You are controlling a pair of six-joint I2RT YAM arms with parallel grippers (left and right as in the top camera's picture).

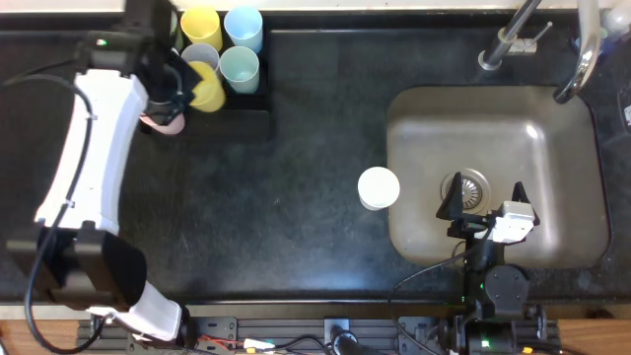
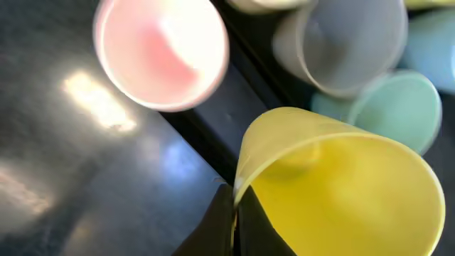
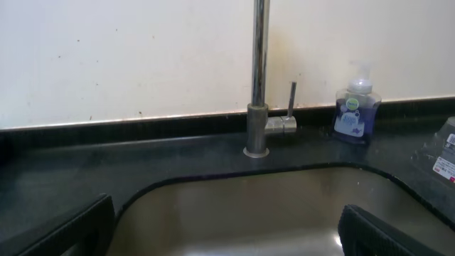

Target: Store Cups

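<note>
My left gripper [image 1: 187, 87] is shut on the rim of a yellow cup [image 1: 205, 87] [image 2: 341, 185], which tilts over the black tray [image 1: 251, 120] at the back left. A dark finger [image 2: 226, 220] pinches the cup's wall. In the tray stand a second yellow cup [image 1: 200, 25], a blue cup [image 1: 243, 27], a grey cup [image 1: 200, 56] [image 2: 348, 43] and a mint cup [image 1: 239, 67] [image 2: 402, 107]. A pink cup [image 1: 166, 124] [image 2: 162, 53] stands upright in the tray's front row. A white cup [image 1: 379, 187] sits on the counter by the sink. My right gripper [image 1: 484, 195] [image 3: 227, 245] hangs open over the sink.
The steel sink [image 1: 552, 128] [image 3: 249, 206] takes up the right side, with a faucet [image 1: 513, 39] [image 3: 259, 78] behind it. A soap bottle [image 3: 355, 114] stands on the back ledge. Dark counter [image 1: 296, 197] lies open between the tray and the sink.
</note>
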